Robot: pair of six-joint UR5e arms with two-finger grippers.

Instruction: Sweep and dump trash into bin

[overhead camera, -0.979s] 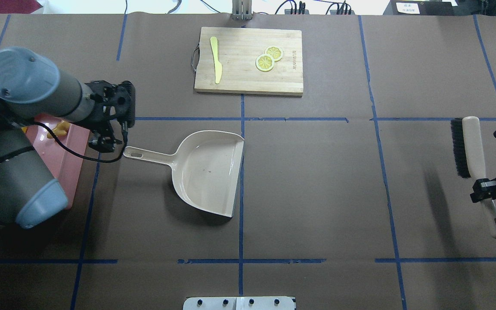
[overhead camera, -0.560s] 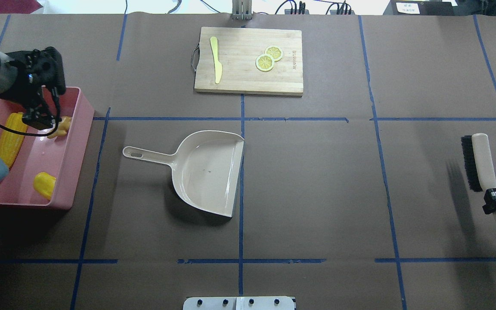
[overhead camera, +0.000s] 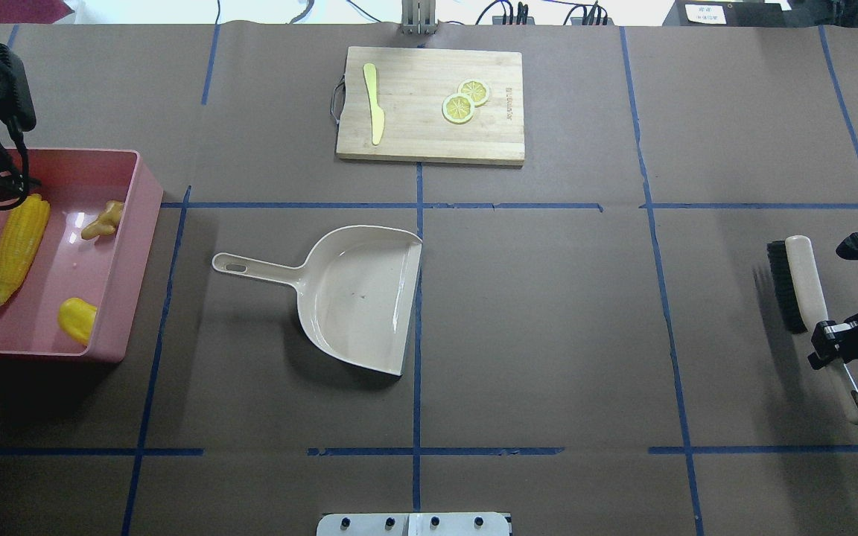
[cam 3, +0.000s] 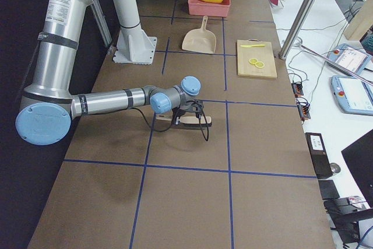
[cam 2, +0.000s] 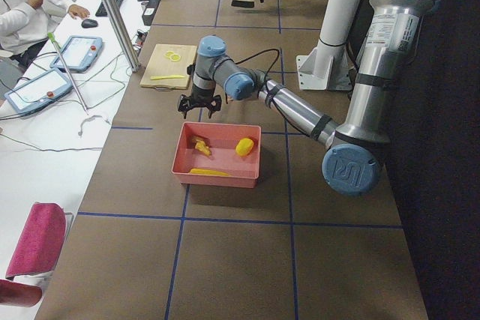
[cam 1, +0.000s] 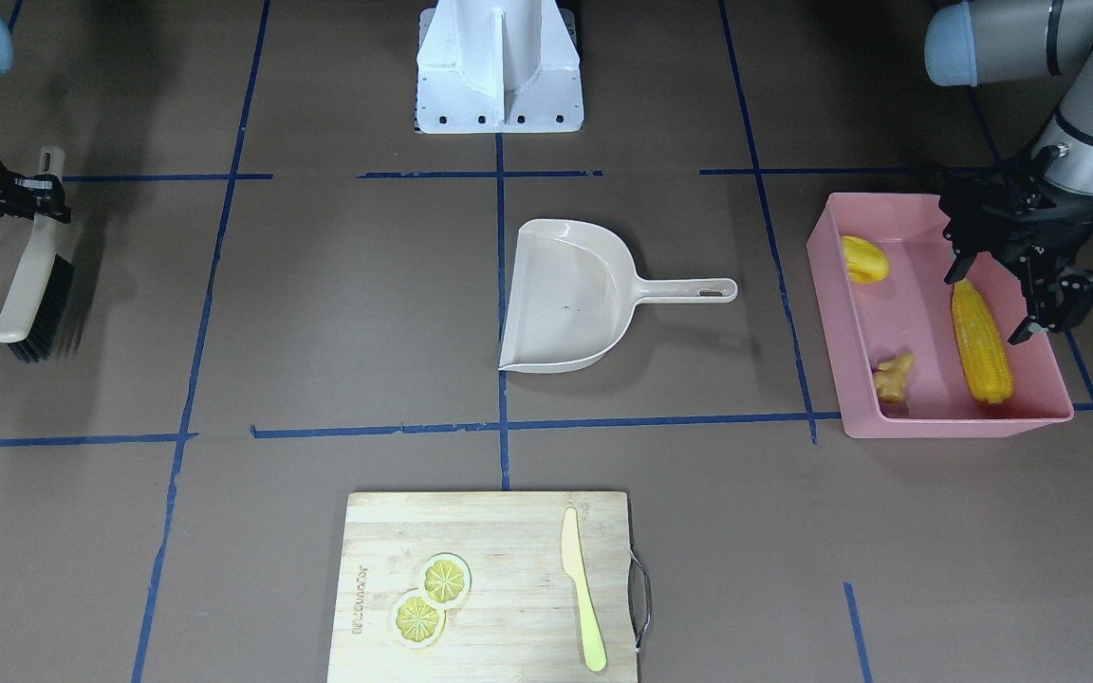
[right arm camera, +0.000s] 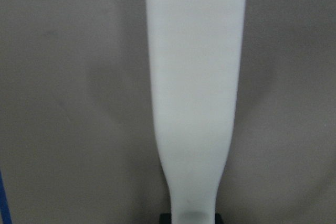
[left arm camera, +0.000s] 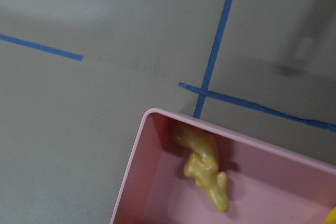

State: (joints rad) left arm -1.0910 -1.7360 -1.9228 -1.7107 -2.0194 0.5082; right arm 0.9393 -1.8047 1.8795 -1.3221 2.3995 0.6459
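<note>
All 3 trash pcs lie in the pink bin (overhead camera: 142, 246) at the left edge of the overhead view. The corn cob (overhead camera: 19, 246) sits along its left wall, the ginger root (overhead camera: 101, 220) toward its upper right, and the potato-like lump (overhead camera: 77, 318) at its lower right. The dustpan (overhead camera: 358, 298) lies flat & empty mid-frame, handle pointing at the bin, w/ nothing gripping it.

The L gripper (cam 1: 988, 304) hangs over the bin's upper-right part in the front view, jaws spread, holding nothing. The R gripper (overhead camera: 831, 346), at the right edge of the overhead view, is clamped on the brush (overhead camera: 798, 275) handle, bristles facing frame left. Can't tell if the brush touches the table.

Judgement: sweep + dump look done, so the step in hand is wrap-up. Next, prob.: the L arm pulls away w/o clipping the bin rim, and the R arm lays the brush flat, then lets go. The lemon slices (overhead camera: 465, 100) & knife (overhead camera: 375, 104) on the cutting board (overhead camera: 429, 141) aren't trash, so leave them.
</note>
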